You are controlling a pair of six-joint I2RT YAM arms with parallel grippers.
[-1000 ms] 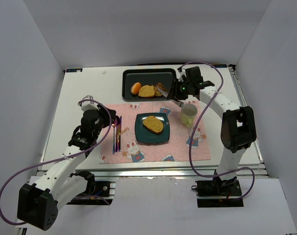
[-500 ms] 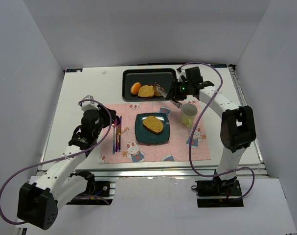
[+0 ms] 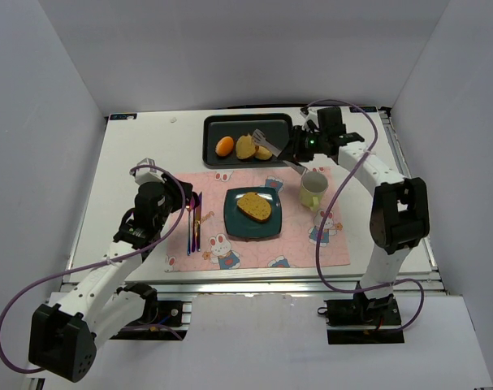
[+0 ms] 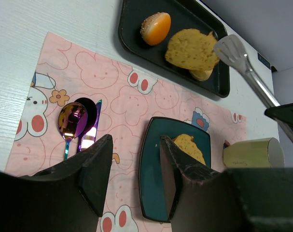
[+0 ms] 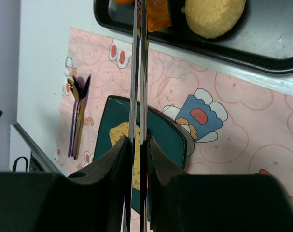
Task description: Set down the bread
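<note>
The right end effector (image 5: 138, 145) pinches the tongs (image 5: 138, 72) narrow onto a toast slice (image 5: 156, 14) in the black tray (image 5: 281, 58) beyond the teal plate (image 5: 170, 137), apparently to carry it there beside the second slice (image 5: 119, 133); left of the plate, the left end effector (image 4: 135, 145) stands half open

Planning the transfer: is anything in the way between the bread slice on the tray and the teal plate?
Nothing visible. Between the bread slice and plate lie only the tray rim and bare placemat; the mug stands aside.

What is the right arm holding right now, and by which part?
The right gripper clamps metal tongs across their arms, back from the tips; the tips pinch the edge of a bread slice in the tray.
</note>
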